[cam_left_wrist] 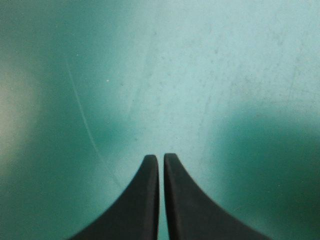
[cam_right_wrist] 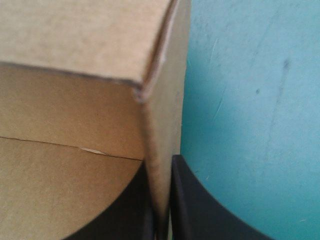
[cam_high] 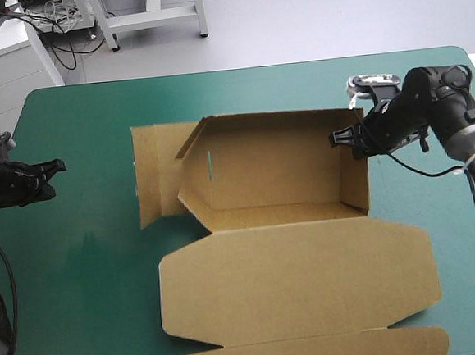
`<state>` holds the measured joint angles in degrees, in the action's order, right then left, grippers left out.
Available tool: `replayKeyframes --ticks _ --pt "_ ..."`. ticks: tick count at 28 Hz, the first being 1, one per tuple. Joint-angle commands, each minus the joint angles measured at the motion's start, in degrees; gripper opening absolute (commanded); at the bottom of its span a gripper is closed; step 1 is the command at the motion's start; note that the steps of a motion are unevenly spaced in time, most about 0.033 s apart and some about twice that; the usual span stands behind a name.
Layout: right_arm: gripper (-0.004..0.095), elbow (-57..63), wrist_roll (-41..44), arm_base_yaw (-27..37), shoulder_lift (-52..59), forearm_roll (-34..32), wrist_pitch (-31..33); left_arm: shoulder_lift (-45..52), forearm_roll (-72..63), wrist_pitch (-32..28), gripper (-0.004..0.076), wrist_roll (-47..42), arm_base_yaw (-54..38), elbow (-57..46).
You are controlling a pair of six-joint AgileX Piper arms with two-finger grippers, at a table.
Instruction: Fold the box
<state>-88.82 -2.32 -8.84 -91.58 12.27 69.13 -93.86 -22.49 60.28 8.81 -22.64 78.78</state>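
Brown box (cam_high: 278,166) is standing with its side wall clamped in the right gripper (cam_right_wrist: 160,165); the left gripper (cam_left_wrist: 161,157), closed together, is facing teal-green worktop (cam_left_wrist: 210,75) ahead.

near flap of the box (cam_high: 295,284) cut by the high view's bottom edge, its wall blurred close up and cropped in the right wrist view

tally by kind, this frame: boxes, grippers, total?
brown box: 1, walls partly raised, lid flat
Black grippers: 2, left gripper shut on nothing, right gripper shut on the box's wall
Total: 3
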Motion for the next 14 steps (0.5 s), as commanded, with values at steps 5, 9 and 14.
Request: replayKeyframes --ticks 5,9,14 --pt "0.0002 -1.7 4.3 -6.4 -1.8 -5.1 0.5 2.7 -1.9 0.1 0.0015 -1.1 -0.2 1.4" --pt "0.0002 -1.7 6.0 -6.1 -5.3 -5.8 -1.9 2.7 -1.9 0.2 0.0015 -1.0 -0.2 1.4" --pt "-0.0001 -4.1 7.3 -6.1 -10.0 -6.0 -6.6 2.7 -1.9 0.1 0.0015 -1.1 -0.2 1.4"
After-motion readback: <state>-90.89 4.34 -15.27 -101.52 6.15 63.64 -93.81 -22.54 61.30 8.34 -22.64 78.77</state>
